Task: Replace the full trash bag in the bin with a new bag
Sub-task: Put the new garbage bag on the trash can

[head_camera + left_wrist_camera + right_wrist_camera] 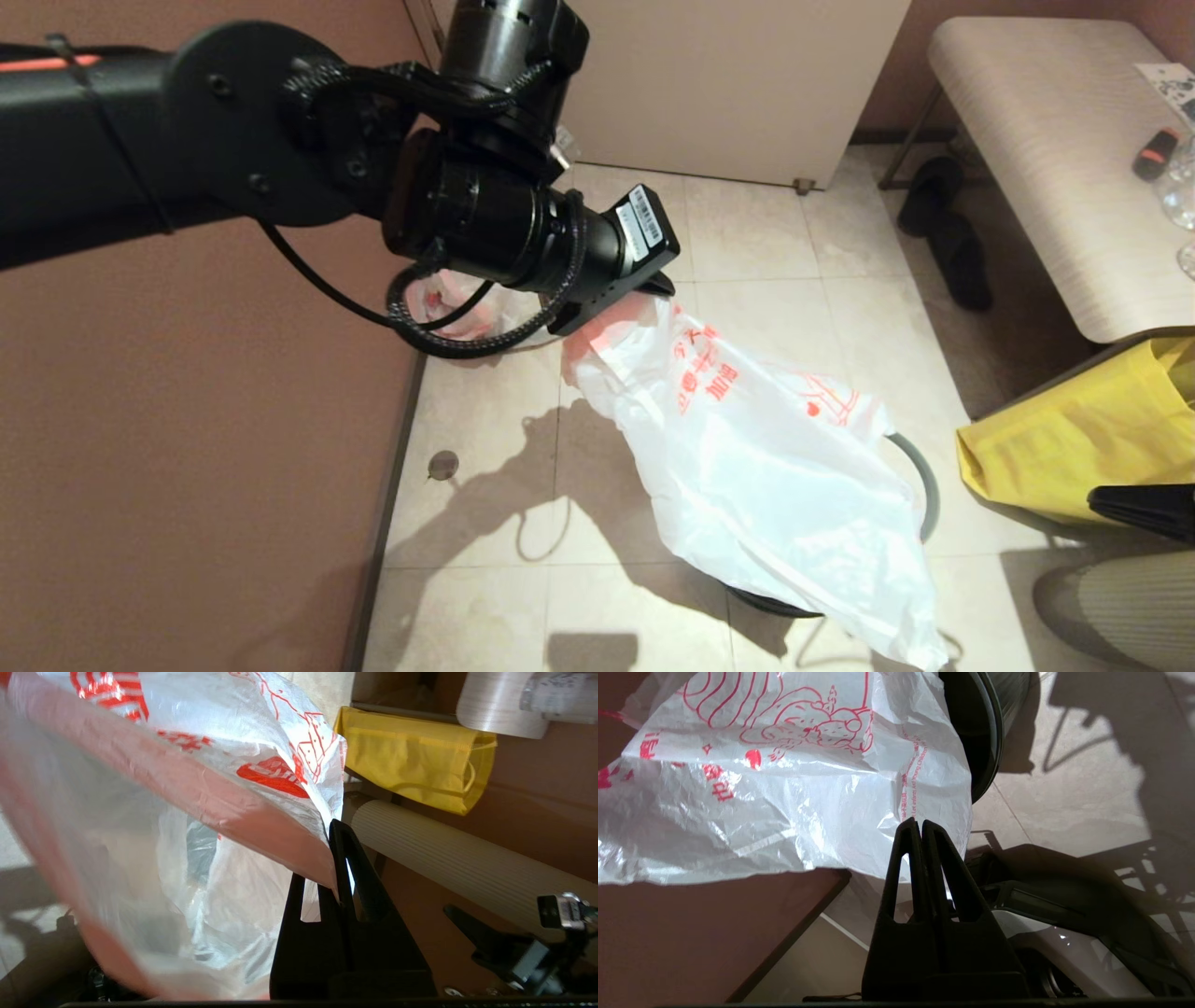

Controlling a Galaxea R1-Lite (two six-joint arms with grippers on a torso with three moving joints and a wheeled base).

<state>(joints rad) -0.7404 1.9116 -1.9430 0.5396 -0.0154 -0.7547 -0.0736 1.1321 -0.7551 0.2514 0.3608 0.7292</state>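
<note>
The left gripper [337,868] is raised above the tiled floor [485,485]; its fingers are closed on the pink-red handle of the new bag [766,467]. The bag hangs down and drapes over the bin [920,476] (only a piece of the grey ring shows). The right gripper [920,826] is raised off to the right, clear of the new bag, fingers pressed together. The full trash bag [448,303] lies behind the left arm.

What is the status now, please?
Left hand shut on new bag by its pink handle, held above bin. Right hand shut, beside the bag. Full trash bag on floor behind the left arm.
</note>
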